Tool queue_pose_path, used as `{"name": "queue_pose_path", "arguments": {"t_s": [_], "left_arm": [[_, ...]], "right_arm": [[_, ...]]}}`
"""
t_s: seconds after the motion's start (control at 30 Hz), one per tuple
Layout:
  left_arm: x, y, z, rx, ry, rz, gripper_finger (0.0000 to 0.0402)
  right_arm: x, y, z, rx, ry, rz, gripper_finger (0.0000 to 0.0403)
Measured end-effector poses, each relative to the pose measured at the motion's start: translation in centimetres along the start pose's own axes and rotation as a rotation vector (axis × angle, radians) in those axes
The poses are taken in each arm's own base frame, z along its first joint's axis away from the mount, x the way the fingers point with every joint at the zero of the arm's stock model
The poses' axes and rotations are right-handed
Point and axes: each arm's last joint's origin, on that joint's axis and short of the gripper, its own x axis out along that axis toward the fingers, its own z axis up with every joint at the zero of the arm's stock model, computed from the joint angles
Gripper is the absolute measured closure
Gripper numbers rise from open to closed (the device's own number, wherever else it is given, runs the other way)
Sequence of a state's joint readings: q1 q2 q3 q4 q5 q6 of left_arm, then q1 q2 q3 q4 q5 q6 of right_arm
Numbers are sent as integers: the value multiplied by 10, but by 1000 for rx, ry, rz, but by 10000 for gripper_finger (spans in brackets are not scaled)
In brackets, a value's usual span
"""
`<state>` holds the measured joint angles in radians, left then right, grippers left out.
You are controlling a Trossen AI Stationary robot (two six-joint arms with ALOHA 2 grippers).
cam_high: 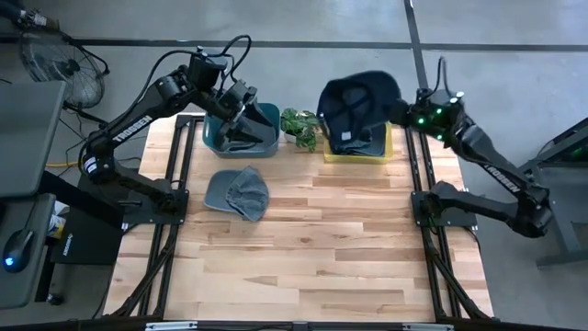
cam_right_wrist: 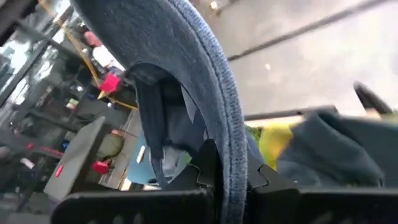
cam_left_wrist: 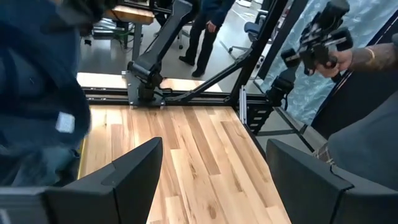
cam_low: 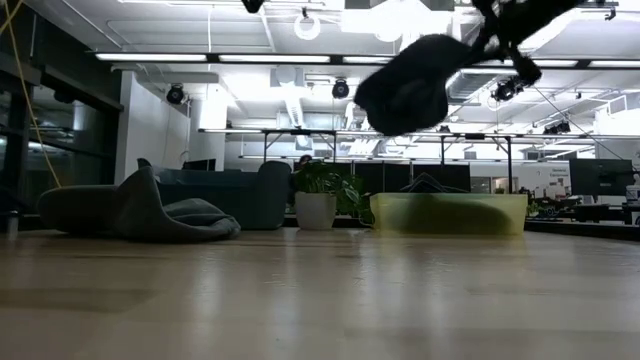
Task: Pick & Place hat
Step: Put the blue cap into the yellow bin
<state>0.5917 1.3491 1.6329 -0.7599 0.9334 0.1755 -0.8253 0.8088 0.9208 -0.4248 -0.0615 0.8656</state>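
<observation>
Here the right gripper [cam_high: 401,112] holds a dark hat [cam_high: 358,103] above the yellow bin [cam_high: 381,152]; the left gripper [cam_high: 237,118] hangs wide open over the blue bin [cam_high: 268,118].

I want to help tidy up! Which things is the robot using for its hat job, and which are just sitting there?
For the job:
- dark blue hat, lifted in the shut right gripper
- yellow bin below it
- grey hat on the table
- blue bin, under the open left gripper

Just sitting there:
- potted plant
- fan
</observation>
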Motion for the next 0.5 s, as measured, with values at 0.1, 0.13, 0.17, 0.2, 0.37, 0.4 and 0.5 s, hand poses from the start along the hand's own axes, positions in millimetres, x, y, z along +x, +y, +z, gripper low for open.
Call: {"name": "queue_pose_path", "arguments": {"t_s": [0.1, 0.13, 0.17, 0.2, 0.37, 0.4, 0.5], "left_arm": [[-1, 1, 0, -1, 0, 5, 118], [-1, 1, 0, -2, 0, 5, 118], [-2, 0, -1, -4, 3, 4, 118], [-2, 0, -1, -7, 5, 4, 118], [-2, -1, -2, -8, 13, 3, 118], [-2, -1, -2, -11, 13, 3, 118], [-2, -1, -2, -16, 13, 1, 118]], "right_arm": [[9, -17, -14, 85, -40, 58, 397], [10, -21, -18, 118, -64, 100, 397], [12, -25, -23, 149, -79, 133, 397], [14, -32, -28, 175, -86, 145, 397], [26, -64, -54, 321, -117, 190, 397], [28, -68, -57, 347, -137, 217, 397], [31, -80, -66, 407, -169, 258, 397]]}}
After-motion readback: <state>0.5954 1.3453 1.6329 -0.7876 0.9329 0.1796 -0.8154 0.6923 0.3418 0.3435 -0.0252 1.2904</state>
